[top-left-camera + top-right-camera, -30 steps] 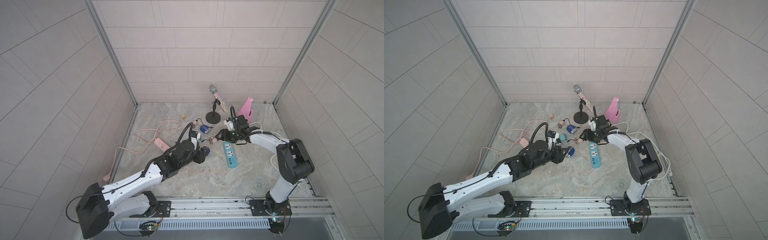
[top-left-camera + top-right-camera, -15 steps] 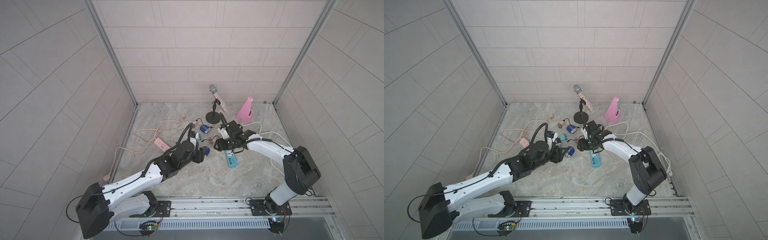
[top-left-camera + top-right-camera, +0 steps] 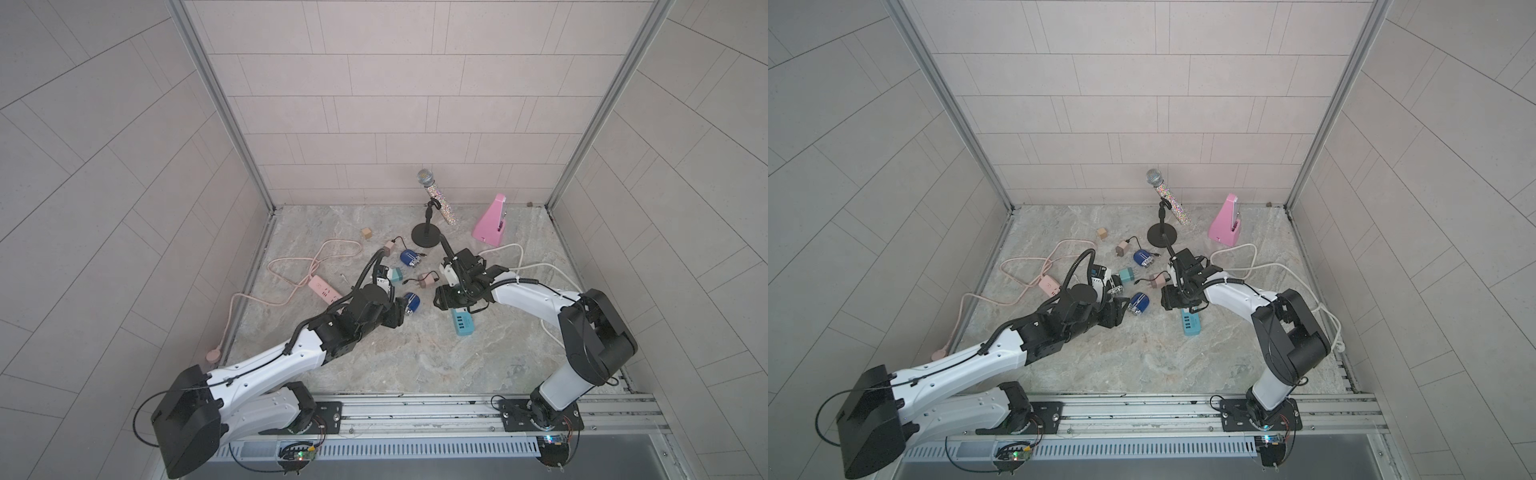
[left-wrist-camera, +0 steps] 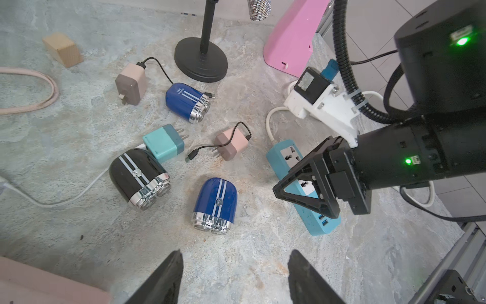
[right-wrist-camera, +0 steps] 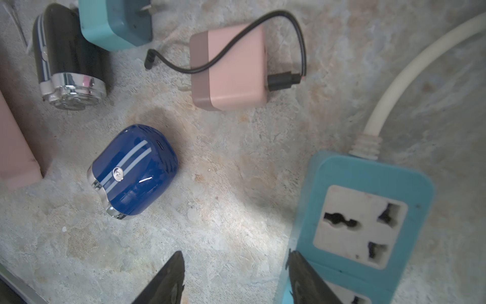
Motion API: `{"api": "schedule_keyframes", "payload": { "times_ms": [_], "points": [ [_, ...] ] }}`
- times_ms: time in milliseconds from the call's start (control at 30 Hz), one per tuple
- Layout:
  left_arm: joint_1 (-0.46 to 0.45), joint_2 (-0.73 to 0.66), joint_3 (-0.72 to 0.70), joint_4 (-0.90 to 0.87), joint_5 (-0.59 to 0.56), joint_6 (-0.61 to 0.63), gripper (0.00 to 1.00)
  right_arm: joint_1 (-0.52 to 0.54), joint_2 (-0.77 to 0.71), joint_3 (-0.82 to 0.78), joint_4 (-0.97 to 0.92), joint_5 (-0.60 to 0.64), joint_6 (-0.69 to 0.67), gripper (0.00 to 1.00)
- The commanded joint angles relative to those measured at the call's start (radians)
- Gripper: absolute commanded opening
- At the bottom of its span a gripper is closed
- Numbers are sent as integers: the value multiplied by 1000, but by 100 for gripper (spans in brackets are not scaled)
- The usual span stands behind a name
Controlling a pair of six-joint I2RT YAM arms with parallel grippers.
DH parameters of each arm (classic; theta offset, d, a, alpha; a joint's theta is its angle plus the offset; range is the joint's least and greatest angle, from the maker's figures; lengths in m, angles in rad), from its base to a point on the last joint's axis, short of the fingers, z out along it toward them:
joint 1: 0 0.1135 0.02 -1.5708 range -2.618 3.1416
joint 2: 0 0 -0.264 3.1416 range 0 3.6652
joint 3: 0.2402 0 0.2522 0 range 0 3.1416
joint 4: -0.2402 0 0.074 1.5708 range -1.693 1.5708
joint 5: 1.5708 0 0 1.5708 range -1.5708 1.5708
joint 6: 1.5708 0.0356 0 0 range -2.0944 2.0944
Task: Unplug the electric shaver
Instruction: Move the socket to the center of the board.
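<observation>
We work on a grey stone-patterned worktop [image 3: 415, 357]. The largest loose item is the long teal plastic power strip [image 4: 322, 227]. It lies under the right jaws, which stand open and empty with one finger over the strip's edge. The sockets we can see on it are vacant.

The glossy, rounded dark-blue electric shaver [image 4: 215, 198], pale-striped with a chrome head, lies just ahead of the left jaws. These are also parted wide and hold nothing. The shaver sits beside the right jaws and touches neither pair. We judge it rigid, light and slippery, and likely to skid or roll under a push. We would pinch it across the plastic body behind the chrome band, never on the cutter heads. Its rear port [image 5: 160, 144] looks empty.

Farther beyond the left jaws lies a black electric shaver [image 4: 136, 173]. A white cable [image 4: 65, 200] runs toward its rear, but we cannot tell whether the two are joined.

The small pink-beige plastic adapter [image 4: 232, 143] rests between the shavers and the strip. Its thin black cable [image 4: 200, 151] ends loose on the worktop. The cable is limp, so we would grip the moulded plug, not the wire.
</observation>
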Motion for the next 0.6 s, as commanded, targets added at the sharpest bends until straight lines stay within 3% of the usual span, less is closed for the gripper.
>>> {"api": "schedule_keyframes", "payload": {
  "times_ms": [0, 233, 567],
  "points": [
    [9, 0, -11, 3, -25, -8, 68, 3, 4, -3, 1, 7, -14, 64],
    [22, 1, -34, 24, -32, -31, 69, 34, 30, 0, 27, -14, -21, 64],
    [49, -9, -48, 11, -30, -30, 69, 23, 67, 11, 2, 54, -20, 65]
  ]
}}
